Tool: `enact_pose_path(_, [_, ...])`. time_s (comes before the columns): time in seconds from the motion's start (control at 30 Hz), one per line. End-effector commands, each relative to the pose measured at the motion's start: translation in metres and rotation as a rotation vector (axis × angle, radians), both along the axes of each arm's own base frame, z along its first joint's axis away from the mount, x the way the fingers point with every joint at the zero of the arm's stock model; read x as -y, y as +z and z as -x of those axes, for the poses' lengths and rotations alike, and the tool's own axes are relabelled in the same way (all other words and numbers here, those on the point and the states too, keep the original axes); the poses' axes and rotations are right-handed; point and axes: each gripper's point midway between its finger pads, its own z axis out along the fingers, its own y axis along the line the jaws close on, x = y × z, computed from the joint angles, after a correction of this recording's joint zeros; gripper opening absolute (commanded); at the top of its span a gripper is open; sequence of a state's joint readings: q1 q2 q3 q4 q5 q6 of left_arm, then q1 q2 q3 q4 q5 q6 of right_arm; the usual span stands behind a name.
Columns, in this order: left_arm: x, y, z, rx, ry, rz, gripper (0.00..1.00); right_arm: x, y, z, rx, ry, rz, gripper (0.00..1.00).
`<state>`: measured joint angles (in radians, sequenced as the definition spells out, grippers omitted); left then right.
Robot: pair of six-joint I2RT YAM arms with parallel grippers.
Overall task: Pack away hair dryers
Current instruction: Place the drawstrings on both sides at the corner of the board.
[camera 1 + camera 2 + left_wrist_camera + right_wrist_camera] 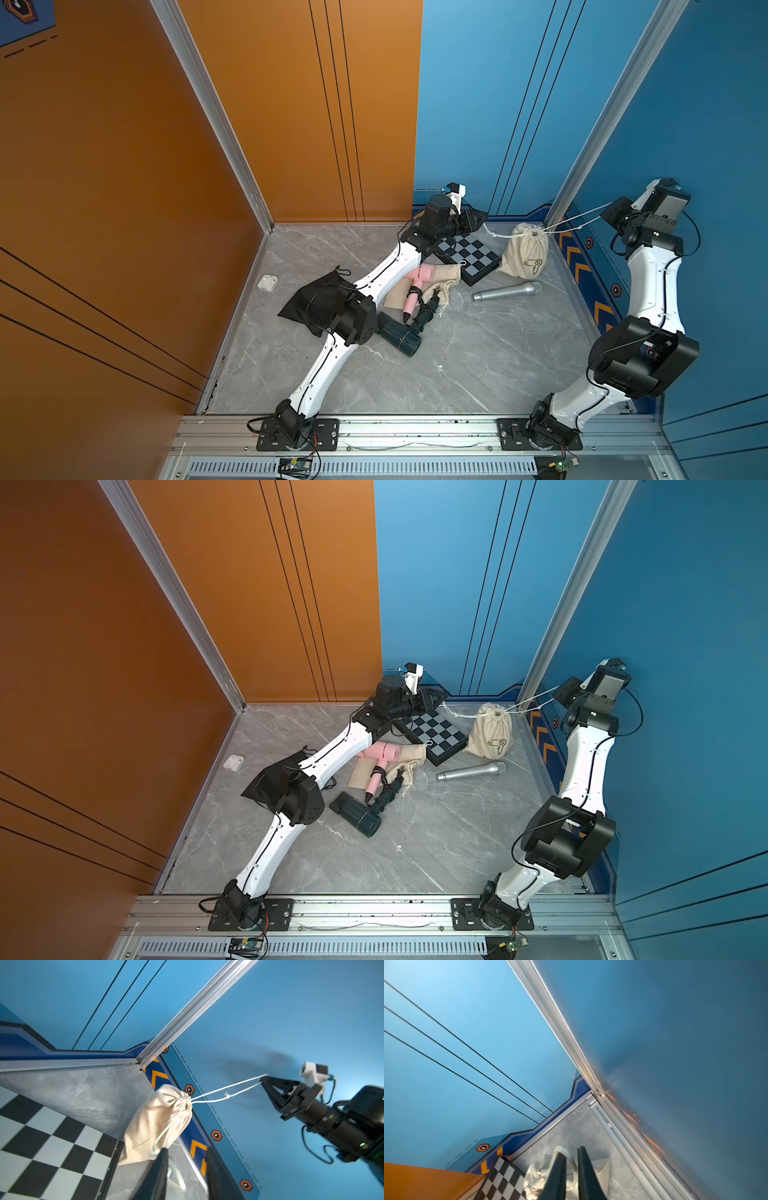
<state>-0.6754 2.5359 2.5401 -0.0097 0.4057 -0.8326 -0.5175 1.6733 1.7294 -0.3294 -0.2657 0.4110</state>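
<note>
Bag no. 1 looks done: bulging cream drawstring cloth bag (524, 251) cinched just beside the chequered board (469, 253), left gripper (186, 1148) spread, right gripper (571, 1150) parted w/ white cords (228, 1086) at its tip; next we need the pale pink folding dryer (424, 272) & dark teal dryer (401, 337), both loose on the grey marble tabletop (478, 353), bagged.

On the grey marbled bench (478, 365) a black-and-white chessboard (469, 253) lies toward the back. Just beside it, near the blue wall (706, 124), a plump cream drawstring bag (525, 257) stands with its neck cinched and white cords (577, 218) running out both ways. A silver microphone (505, 291) lies in front of them. A flat beige bag (451, 272) sprawls beside the board. A black cloth bag (311, 303) and a small white earbud case (267, 282) sit nearer the orange wall (104, 187).
</note>
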Motion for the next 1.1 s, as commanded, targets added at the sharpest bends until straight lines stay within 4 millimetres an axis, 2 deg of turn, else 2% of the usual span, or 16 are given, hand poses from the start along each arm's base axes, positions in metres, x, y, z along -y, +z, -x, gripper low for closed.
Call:
enact_pose_path(0.0, [-0.012, 0.038, 0.005, 0.060, -0.011, 0.039, 0.52, -0.006, 0.010, 0.006, 0.009, 0.004, 0.018, 0.46])
enact_pose_path(0.03, [-0.015, 0.040, 0.003, 0.065, -0.004, 0.039, 0.54, -0.009, 0.011, 0.008, 0.006, 0.005, 0.025, 0.55])
enact_pose_path(0.13, [-0.026, 0.052, 0.000, 0.100, 0.011, 0.030, 0.57, -0.015, 0.015, 0.015, 0.005, 0.000, 0.042, 0.67])
enact_pose_path(0.3, [-0.051, 0.066, -0.004, 0.149, 0.056, -0.006, 0.62, -0.028, 0.030, 0.026, 0.018, 0.008, 0.093, 0.76])
enact_pose_path(0.5, [-0.083, 0.066, -0.012, 0.136, 0.123, -0.042, 0.63, -0.066, 0.046, 0.027, 0.038, 0.064, 0.148, 0.78])
enact_pose_path(0.57, [-0.096, 0.061, -0.013, 0.119, 0.152, -0.071, 0.64, -0.093, 0.048, 0.024, 0.035, 0.113, 0.179, 0.78])
enact_pose_path(0.67, [-0.127, 0.039, -0.015, 0.092, 0.239, -0.230, 0.64, -0.148, 0.039, 0.013, 0.017, 0.236, 0.209, 0.79])
enact_pose_path(0.77, [-0.172, 0.005, -0.009, 0.047, 0.338, -0.479, 0.64, -0.219, 0.017, 0.003, 0.008, 0.400, 0.196, 0.79])
enact_pose_path(0.87, [-0.225, -0.018, -0.001, -0.017, 0.426, -0.622, 0.65, -0.299, -0.017, -0.002, -0.021, 0.569, 0.184, 0.79])
enact_pose_path(0.93, [-0.262, -0.028, 0.010, -0.059, 0.488, -0.675, 0.65, -0.345, -0.044, -0.001, -0.051, 0.656, 0.187, 0.80])
enact_pose_path(1.03, [-0.312, -0.033, 0.032, -0.102, 0.560, -0.727, 0.66, -0.388, -0.083, 0.003, -0.129, 0.743, 0.183, 0.80])
enact_pose_path(1.07, [-0.325, -0.035, 0.039, -0.118, 0.575, -0.744, 0.66, -0.397, -0.094, 0.005, -0.157, 0.762, 0.180, 0.80])
